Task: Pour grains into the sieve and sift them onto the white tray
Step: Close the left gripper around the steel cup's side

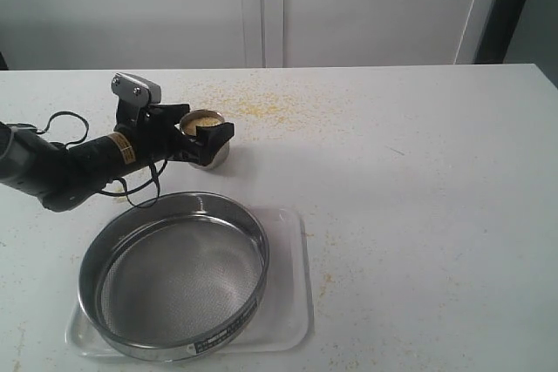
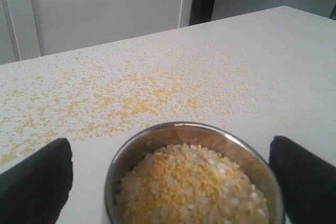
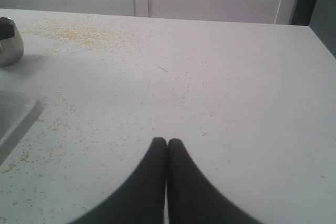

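Note:
A small steel cup stands on the table, heaped with the grains, yellow meal mixed with pale rice-like bits. My left gripper is open, and its black fingers stand one on either side of the cup with a gap showing. The sieve, round and steel-rimmed with nothing on its mesh, sits in the white tray at the front left. My right gripper is shut on nothing, well above bare table and outside the exterior view.
Thin yellow crumbs are strewn over the table behind the cup and sparsely to the right of the tray. In the right wrist view the cup and a tray corner show at one edge. White wall panels stand behind the table.

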`<state>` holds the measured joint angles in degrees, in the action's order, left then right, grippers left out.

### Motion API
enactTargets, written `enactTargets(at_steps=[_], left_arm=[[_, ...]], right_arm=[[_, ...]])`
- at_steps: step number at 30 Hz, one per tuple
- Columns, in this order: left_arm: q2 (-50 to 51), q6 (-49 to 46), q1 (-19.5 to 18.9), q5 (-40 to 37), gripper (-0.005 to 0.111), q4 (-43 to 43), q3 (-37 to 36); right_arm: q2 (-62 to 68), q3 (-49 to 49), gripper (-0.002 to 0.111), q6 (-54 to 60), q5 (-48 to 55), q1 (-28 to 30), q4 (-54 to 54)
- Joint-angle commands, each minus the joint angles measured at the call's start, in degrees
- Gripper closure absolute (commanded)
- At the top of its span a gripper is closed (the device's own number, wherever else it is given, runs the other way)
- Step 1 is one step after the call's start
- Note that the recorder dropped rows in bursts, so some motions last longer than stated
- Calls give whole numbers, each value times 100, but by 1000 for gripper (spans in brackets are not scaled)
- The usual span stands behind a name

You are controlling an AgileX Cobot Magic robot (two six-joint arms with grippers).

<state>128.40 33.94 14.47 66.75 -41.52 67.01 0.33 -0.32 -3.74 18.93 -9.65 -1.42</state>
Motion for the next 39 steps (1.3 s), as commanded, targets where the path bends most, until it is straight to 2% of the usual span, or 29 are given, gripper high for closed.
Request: enactTargets(at_steps=[1, 12, 39], left_arm=[[32, 41, -8, -78, 2, -4, 108], [32, -67, -8, -473, 2, -123, 108], [32, -76, 160, -509, 2, 95, 108]], right_arm=[[-33, 32, 108, 1, -56, 46, -13], [-33, 32, 108, 1, -56, 46, -13], [-33, 32, 108, 1, -56, 46, -13]])
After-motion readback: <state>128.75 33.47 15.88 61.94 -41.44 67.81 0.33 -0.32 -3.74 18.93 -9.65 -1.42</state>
